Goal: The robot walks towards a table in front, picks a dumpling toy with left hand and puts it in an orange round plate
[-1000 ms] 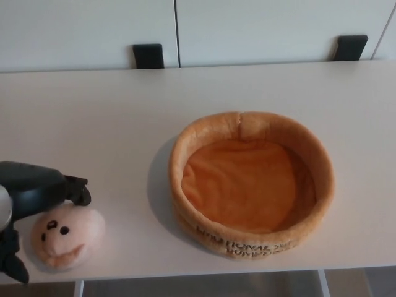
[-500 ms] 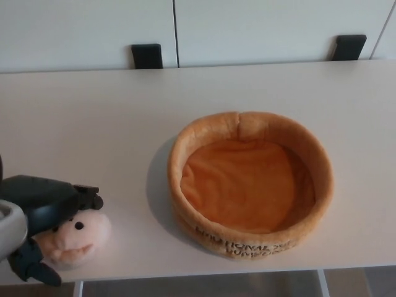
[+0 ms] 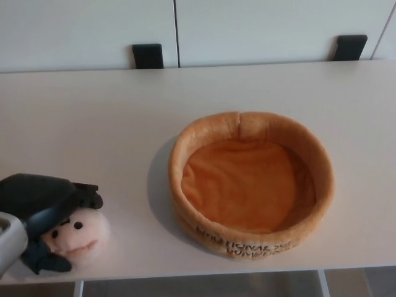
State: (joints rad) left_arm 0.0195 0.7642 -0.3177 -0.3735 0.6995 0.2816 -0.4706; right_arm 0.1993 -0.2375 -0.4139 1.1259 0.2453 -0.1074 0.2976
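The dumpling toy (image 3: 81,238), a pale peach plush with a small face, lies near the table's front left corner. My left hand (image 3: 42,207) comes in from the lower left and is wrapped on it: black fingers (image 3: 83,197) lie across its top and the thumb presses its lower left side. The toy still rests on the table and its left part is hidden by the hand. The orange round plush plate (image 3: 247,121) sits right of centre, holding nothing, about a hand's width from the toy. My right hand does not show.
The white table (image 3: 93,117) runs across the whole view; its front edge (image 3: 198,273) lies just below the toy and plate. Behind it stands a white cabinet wall with two black brackets (image 3: 147,55) (image 3: 348,47).
My left hand has swung in over the toy from the left and closed: fingers now lie across its top and the thumb has drawn in beneath. The toy shifted slightly right. The plate is unmoved.
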